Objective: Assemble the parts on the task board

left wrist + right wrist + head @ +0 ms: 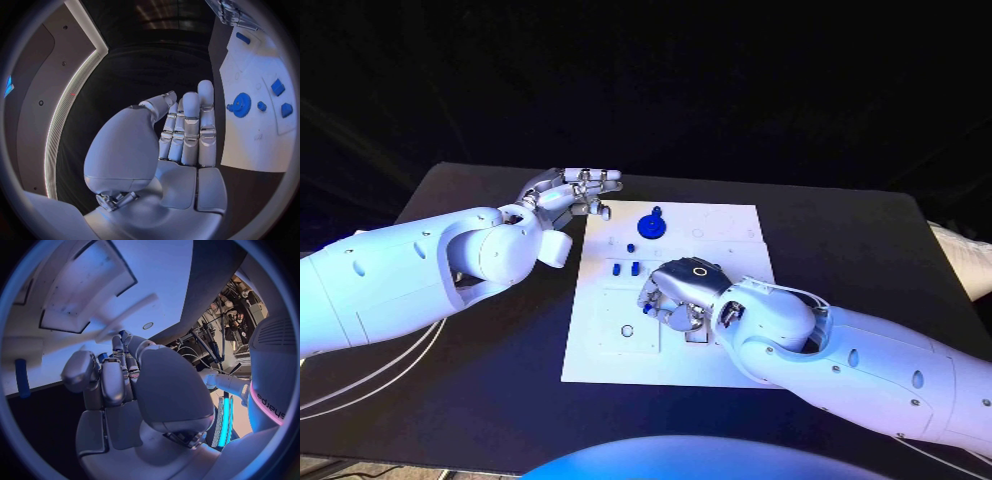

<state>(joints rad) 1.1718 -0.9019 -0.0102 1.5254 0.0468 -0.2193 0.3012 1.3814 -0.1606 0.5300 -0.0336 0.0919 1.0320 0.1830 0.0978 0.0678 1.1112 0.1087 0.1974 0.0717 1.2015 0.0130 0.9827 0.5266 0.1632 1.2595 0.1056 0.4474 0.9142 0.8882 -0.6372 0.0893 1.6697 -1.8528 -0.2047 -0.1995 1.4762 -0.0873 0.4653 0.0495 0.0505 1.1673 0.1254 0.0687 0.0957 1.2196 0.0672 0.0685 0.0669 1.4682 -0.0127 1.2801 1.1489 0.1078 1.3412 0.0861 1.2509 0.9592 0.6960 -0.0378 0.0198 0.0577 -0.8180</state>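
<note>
The white task board [610, 345] lies mid-table. A blue gear [652, 226] stands near its far edge, with small blue parts [625, 268] just nearer. My right hand [682, 295] hovers low over the board's middle, fingers curled down. In the right wrist view a small blue part [102, 357] sits pinched between the thumb and a finger of the right hand [119, 385]; another blue part [22, 378] lies on the board. My left hand [574, 195] is off the board's far left corner, fingers straight, holding nothing. The left wrist view shows the left hand [181, 135], the gear [240, 105] and blue parts [277, 87].
The board has a square recessed panel with a hole [627, 330] at its near left. Black table [473, 380] surrounds the board on all sides, with open room to the left and right of it.
</note>
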